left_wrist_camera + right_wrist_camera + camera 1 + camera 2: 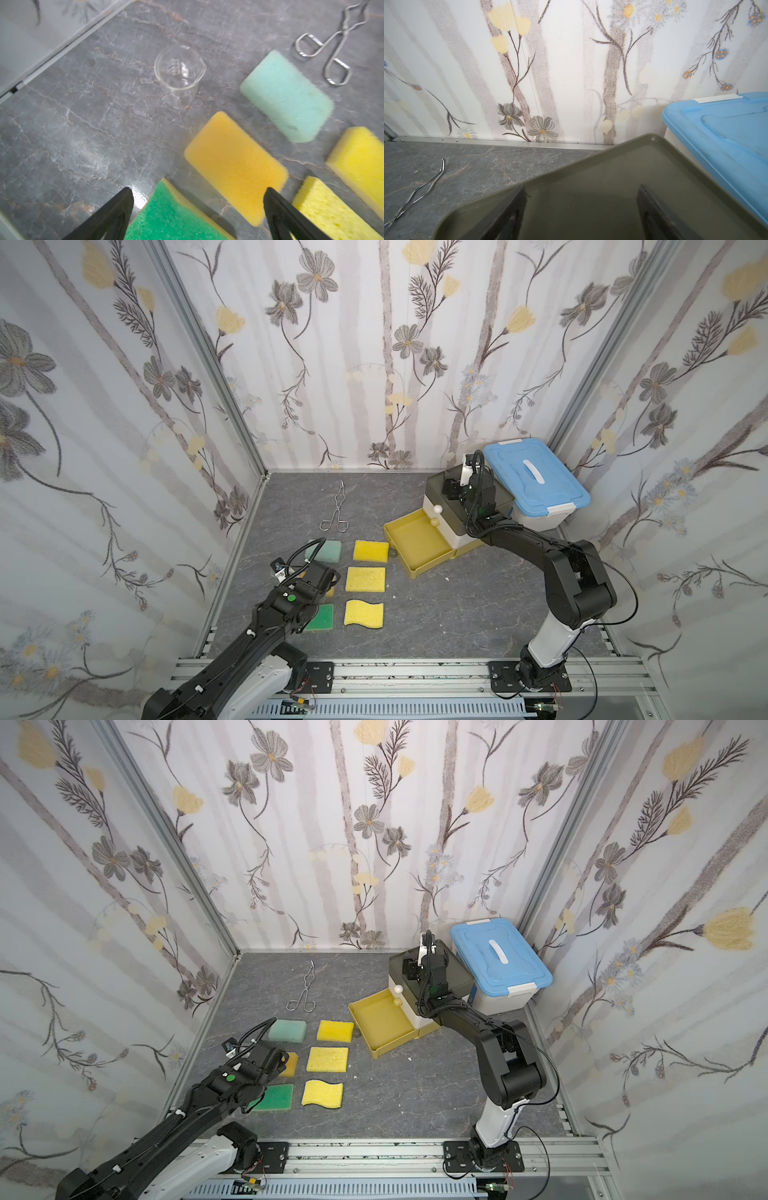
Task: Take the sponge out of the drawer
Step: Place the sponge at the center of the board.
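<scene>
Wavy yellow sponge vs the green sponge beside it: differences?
The wavy yellow sponge is plain yellow; the green sponge has a green top on a yellow layer. The wavy yellow sponge has two curved edges; the green sponge's are straight. From above, the wavy yellow sponge shows whole; the left arm covers part of the green sponge. Both lie flat on the table, outside the drawer.

Orange sponge (234, 166), yellow drawer (415, 541), floral walls (374, 344)
</scene>
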`<act>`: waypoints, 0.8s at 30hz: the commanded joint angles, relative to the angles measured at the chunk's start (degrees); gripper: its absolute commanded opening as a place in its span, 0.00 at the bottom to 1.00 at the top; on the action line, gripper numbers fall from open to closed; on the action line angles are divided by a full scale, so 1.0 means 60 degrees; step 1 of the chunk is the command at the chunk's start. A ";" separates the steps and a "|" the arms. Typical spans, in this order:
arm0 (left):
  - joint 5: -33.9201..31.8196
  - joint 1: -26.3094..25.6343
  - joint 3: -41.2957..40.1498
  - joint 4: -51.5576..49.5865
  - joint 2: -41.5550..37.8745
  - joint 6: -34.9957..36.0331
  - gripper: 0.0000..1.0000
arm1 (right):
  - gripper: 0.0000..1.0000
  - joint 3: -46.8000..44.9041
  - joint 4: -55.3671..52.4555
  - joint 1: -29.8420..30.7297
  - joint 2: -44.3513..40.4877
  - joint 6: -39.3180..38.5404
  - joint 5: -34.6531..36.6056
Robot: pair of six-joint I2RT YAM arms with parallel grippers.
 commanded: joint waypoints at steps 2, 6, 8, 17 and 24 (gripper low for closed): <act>0.0927 -0.0013 0.0462 0.0821 -0.0090 0.1810 1.00 | 0.85 -0.0211 -0.4135 0.0000 0.0339 0.1202 -0.0861; 0.2228 -0.0252 0.1422 0.1475 0.1649 0.2772 1.00 | 0.85 -0.0121 -0.4224 0.0007 0.0348 0.1219 -0.0881; 0.2285 -0.0625 0.1990 0.1656 0.2791 0.3167 1.00 | 0.84 -0.0121 -0.4256 0.0003 0.0326 0.1208 -0.0861; 0.2482 -0.1293 0.4386 0.2237 0.6824 0.4252 1.00 | 0.85 -0.0122 -0.4304 0.0007 0.0335 0.1263 -0.0906; 0.2425 -0.1341 0.6283 0.2117 0.9034 0.5054 1.00 | 0.85 -0.0121 -0.4318 -0.0001 0.0370 0.1263 -0.0917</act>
